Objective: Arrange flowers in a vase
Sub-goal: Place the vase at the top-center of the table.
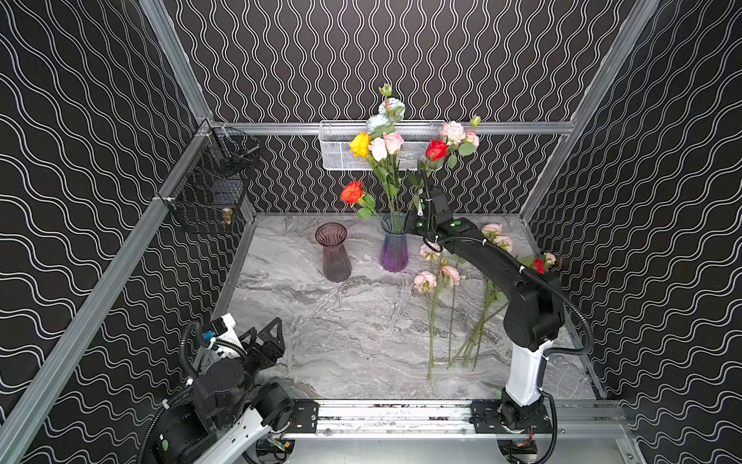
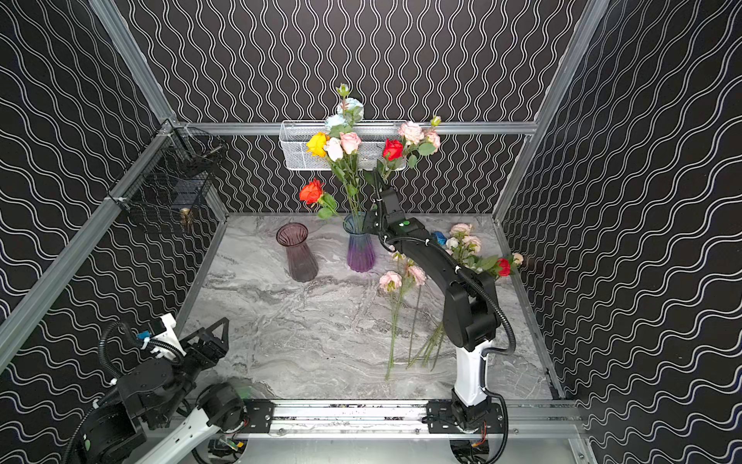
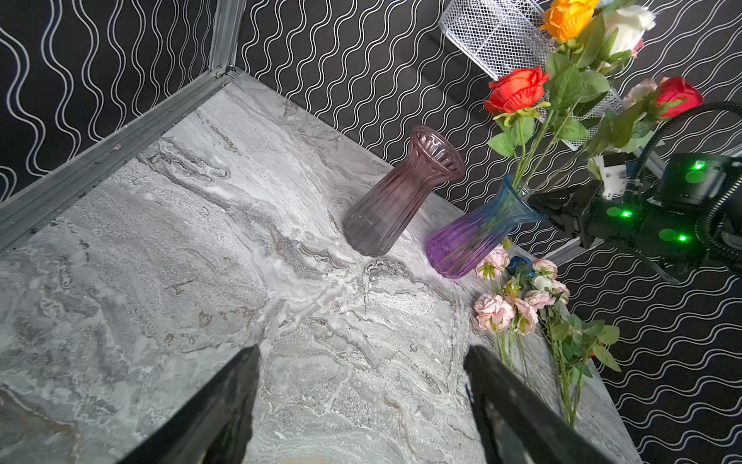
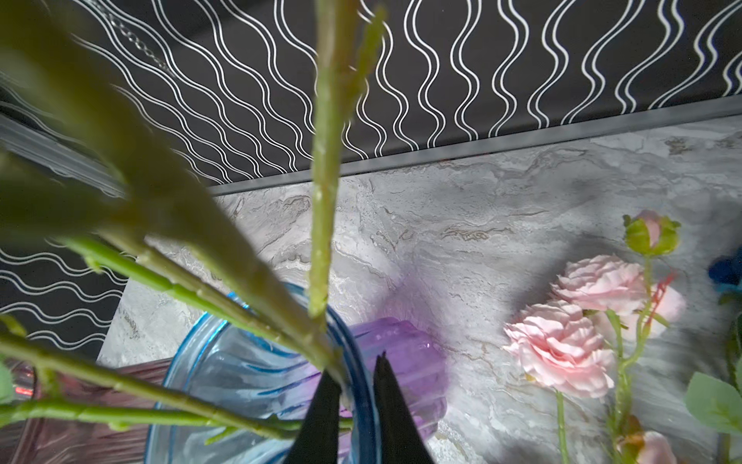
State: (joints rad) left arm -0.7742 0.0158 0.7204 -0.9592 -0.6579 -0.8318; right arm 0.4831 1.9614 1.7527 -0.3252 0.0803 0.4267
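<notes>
Right gripper (image 4: 355, 369): fingers nearly pressed together, apparently pinching a green stem (image 4: 325, 345) at the rim of the blue-purple vase (image 1: 394, 249), upper centre in both top views. Handling: sink the stem deep before letting go, and keep off the rim, since the vase likely tips easily.
Table (image 1: 341, 329): marbled grey.
Right arm (image 1: 494, 257): elbow raised at lower right, forearm stretched toward the back wall, wrist dipped at the vase mouth.
Standing flowers (image 1: 379, 148): several in that vase.
Loose flowers (image 1: 431, 281): lying flat, right of centre.
Mauve vase (image 1: 335, 253): empty, just left of its neighbour.
Left gripper (image 3: 361, 401): fingers spread, empty, lower left.
</notes>
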